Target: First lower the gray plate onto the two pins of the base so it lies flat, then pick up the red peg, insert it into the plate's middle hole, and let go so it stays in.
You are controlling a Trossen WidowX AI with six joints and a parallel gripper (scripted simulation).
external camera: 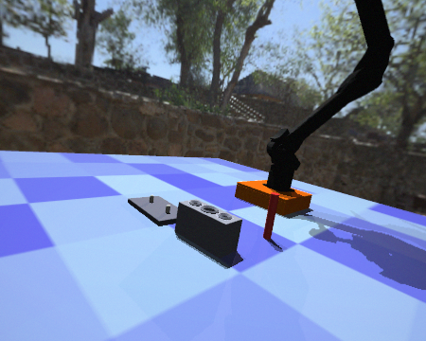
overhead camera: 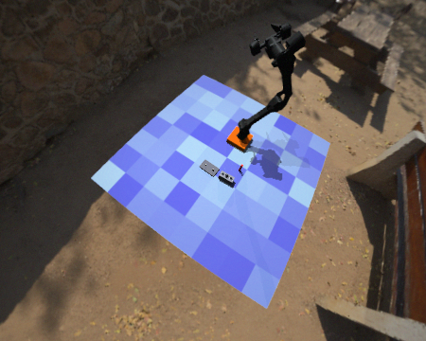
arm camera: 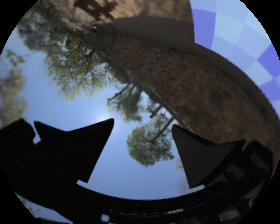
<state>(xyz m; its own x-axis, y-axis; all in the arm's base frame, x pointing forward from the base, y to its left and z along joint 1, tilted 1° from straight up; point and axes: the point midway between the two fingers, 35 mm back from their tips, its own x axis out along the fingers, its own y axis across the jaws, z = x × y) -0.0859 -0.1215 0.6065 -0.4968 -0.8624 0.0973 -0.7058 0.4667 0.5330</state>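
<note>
Gray rectangular three-hole plate (external camera: 208, 227): stands on its long edge on the blue checkered worktop (external camera: 57, 237), holes facing up, long axis running from near the base toward the peg.
Flat dark base with two short upright pins (external camera: 152, 207): just beside the plate, apparently not touching.
Slim red peg (external camera: 271, 215): upright, near the plate's other end, just in front of the orange arm mount (external camera: 256, 190).
Black jointed arm (overhead camera: 281, 90): reared high above its mount.
Hand (arm camera: 141, 152): fingers spread wide, holding nothing, aimed skyward.
</note>
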